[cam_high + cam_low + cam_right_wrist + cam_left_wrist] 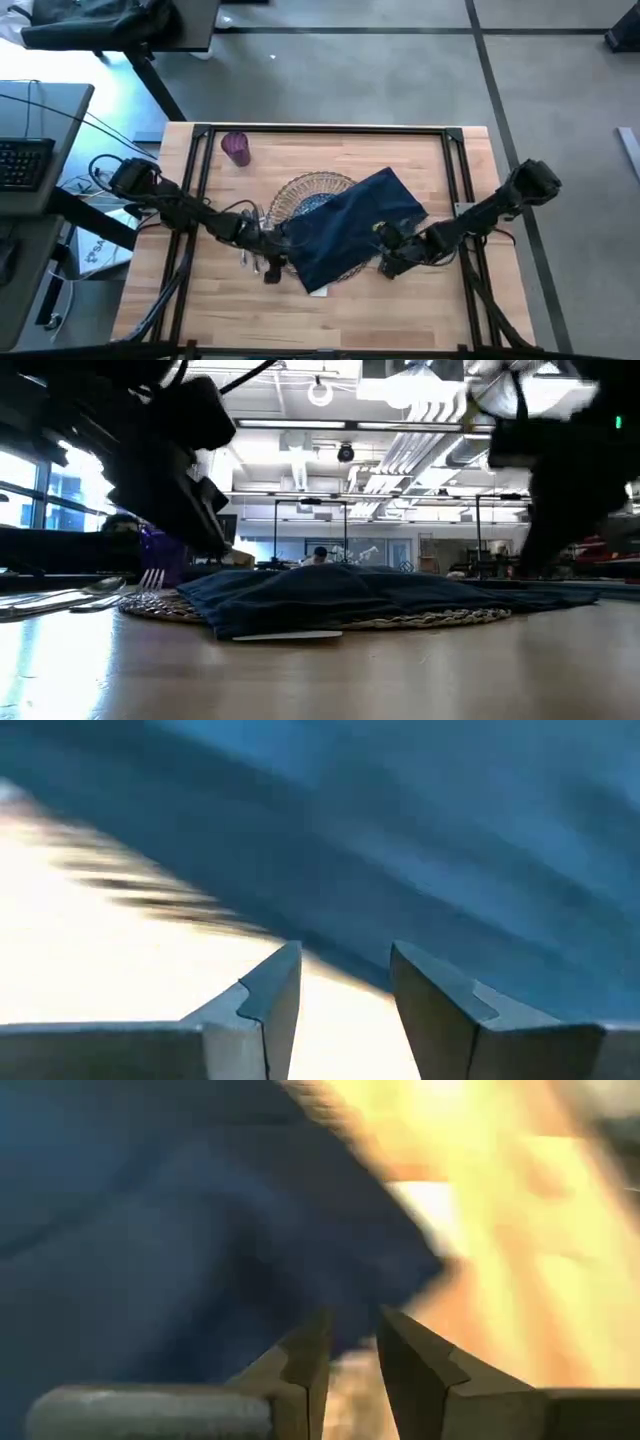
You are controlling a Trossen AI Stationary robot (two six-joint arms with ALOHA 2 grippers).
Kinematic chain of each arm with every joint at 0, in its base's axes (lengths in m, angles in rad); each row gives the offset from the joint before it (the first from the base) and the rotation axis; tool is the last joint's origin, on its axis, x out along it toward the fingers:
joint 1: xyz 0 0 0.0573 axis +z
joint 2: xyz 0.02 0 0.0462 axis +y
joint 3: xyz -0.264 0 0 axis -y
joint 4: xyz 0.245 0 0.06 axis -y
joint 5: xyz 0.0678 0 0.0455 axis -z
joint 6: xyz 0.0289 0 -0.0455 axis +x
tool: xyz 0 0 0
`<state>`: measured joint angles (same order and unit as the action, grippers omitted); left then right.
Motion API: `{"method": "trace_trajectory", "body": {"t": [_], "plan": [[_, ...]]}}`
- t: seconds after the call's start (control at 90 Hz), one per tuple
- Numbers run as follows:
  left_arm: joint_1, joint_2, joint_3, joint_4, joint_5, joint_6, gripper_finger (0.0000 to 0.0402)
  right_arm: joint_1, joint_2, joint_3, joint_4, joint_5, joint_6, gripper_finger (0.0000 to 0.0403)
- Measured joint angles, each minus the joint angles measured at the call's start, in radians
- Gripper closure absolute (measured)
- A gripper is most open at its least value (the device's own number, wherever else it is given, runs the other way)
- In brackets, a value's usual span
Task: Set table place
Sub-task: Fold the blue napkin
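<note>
High view: both arms low, flanking the navy napkin [352, 225].

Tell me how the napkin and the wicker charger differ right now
The navy napkin is soft, dark cloth lying rumpled and spread on top; the wicker charger is a pale, stiff woven round lying flat beneath it. The napkin shows almost whole, while the charger is mostly covered, only its rim showing. Both rest on the wooden table, between the two arms.
</note>
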<state>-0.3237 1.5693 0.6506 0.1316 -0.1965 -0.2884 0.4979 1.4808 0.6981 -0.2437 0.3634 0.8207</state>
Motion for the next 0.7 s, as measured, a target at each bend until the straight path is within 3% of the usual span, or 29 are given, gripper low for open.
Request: {"method": "trace_trajectory", "body": {"t": [0.1,0.3,0.544,0.7], "plan": [[0.028,0.001,-0.001,-0.062,-0.101,-0.063,0.0353,0.001,0.03,0.047,0.069,0.005,-0.122,0.0265],[0.064,-0.036,0.004,-0.169,-0.111,-0.107,0.0357,0.0,0.097,0.1,0.064,0.046,-0.173,0.0265],[0.091,-0.183,0.076,-0.371,-0.113,-0.076,0.0292,0.0,0.158,0.103,0.062,0.018,-0.147,0.0265],[0.171,-0.231,0.081,-0.571,-0.115,-0.111,0.0258,0.002,0.167,0.103,0.062,0.003,-0.148,0.0265]]}}
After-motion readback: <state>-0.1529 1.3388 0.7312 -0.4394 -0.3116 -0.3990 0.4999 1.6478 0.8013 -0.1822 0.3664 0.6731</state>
